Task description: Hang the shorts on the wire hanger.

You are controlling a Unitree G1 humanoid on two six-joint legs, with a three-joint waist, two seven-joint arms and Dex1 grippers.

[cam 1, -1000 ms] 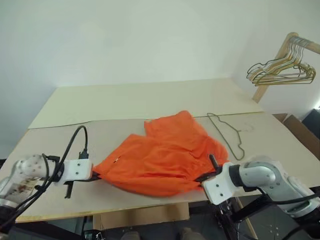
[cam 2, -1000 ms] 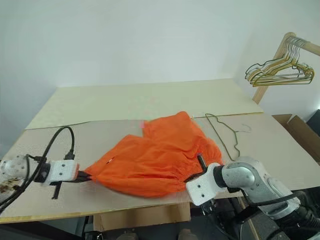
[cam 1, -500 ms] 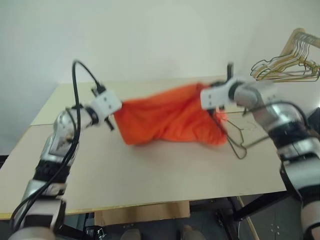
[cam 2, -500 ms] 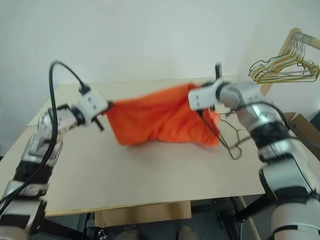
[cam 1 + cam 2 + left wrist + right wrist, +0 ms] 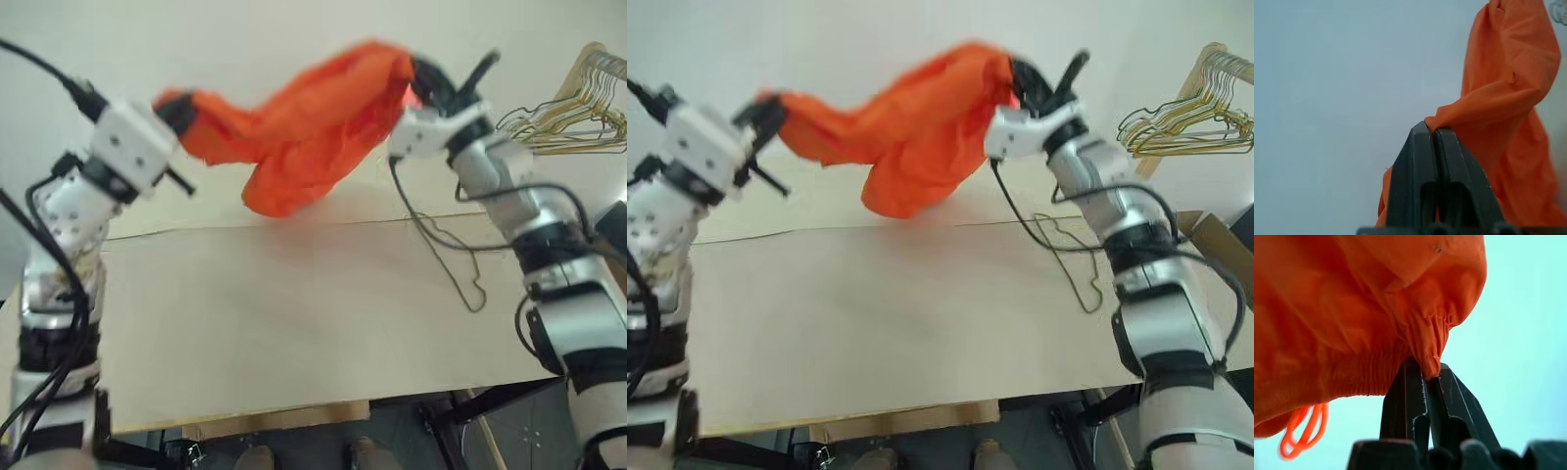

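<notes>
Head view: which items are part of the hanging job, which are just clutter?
Job:
- shorts, held up by left gripper and right gripper
- wire hanger, flat on table

Lying about:
- bunched hangers on wooden rack

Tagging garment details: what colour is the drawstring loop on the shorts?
Orange, matching the shorts; the drawstring loop shows best in the right wrist view.

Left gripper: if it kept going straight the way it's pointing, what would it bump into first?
The shorts: the left gripper is shut on one end, and orange cloth hangs just ahead. Beyond looks like bare wall, though depth is unclear.
</notes>
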